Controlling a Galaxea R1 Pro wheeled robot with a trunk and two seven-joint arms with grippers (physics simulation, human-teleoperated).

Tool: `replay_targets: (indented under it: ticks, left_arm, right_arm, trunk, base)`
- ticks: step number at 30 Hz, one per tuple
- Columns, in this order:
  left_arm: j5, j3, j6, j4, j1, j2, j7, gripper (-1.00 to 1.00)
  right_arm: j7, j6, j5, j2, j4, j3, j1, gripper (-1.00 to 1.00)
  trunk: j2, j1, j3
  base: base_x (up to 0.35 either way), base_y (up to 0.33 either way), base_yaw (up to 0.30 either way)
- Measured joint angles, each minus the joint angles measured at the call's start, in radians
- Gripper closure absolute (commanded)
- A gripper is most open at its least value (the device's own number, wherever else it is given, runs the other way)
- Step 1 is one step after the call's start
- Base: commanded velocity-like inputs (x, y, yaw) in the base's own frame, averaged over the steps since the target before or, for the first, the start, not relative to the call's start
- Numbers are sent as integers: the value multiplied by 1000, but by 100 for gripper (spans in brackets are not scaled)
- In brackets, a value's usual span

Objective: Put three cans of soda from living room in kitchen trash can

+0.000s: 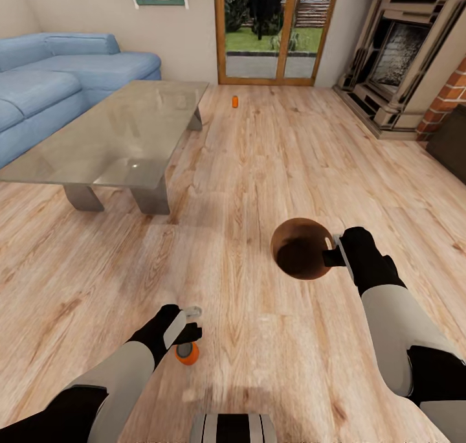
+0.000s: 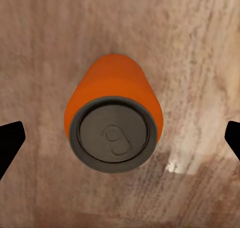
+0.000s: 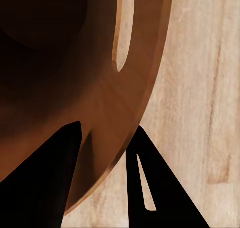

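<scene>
Left hand (image 1: 188,332) open above upright orange soda can (image 2: 113,119), right hand (image 1: 333,256) clamped on trash can (image 1: 301,248) rim.

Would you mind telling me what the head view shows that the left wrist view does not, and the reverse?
Head view alone: the right claw shut on the rim of the trash can, carried above the floor; a second orange can standing far off near the glass doors; the glass table and blue sofa.

Left wrist view alone: the near orange can's dark top with its pull tab, between the spread fingertips.

Shared: that near can under the open left claw, and the wood-plank floor.
</scene>
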Motion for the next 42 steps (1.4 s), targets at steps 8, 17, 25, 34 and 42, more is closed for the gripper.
replay_targets:
  ticks: [8, 17, 25, 34, 42]
  left_arm:
    - [0, 0, 0, 0, 0, -1, 1, -100]
    - [0, 0, -1, 0, 0, -1, 1, -100]
    - [0, 0, -3, 0, 0, 0, 1, -100]
    - [0, 0, -3, 0, 1, 0, 1, -100]
    - [0, 0, -3, 0, 1, 0, 1, -100]
  right_arm:
    - [0, 0, 1, 5, 0, 4, -1, 100]
    - [0, 0, 1, 13, 0, 9, -2, 100]
    - [0, 0, -1, 14, 1, 10, -2, 100]
    - [0, 0, 0, 14, 0, 10, -13, 100]
    - [0, 0, 0, 14, 0, 10, -15, 100]
  trunk:
    - [0, 0, -12]
    - [0, 0, -16]
    - [0, 1, -25]
    - [-2, 5, -71]
    - [-3, 5, -84]
  base:
    - [0, 0, 0]
    - [0, 0, 0]
    - [0, 0, 0]
    - [0, 0, 0]
    - [0, 0, 0]
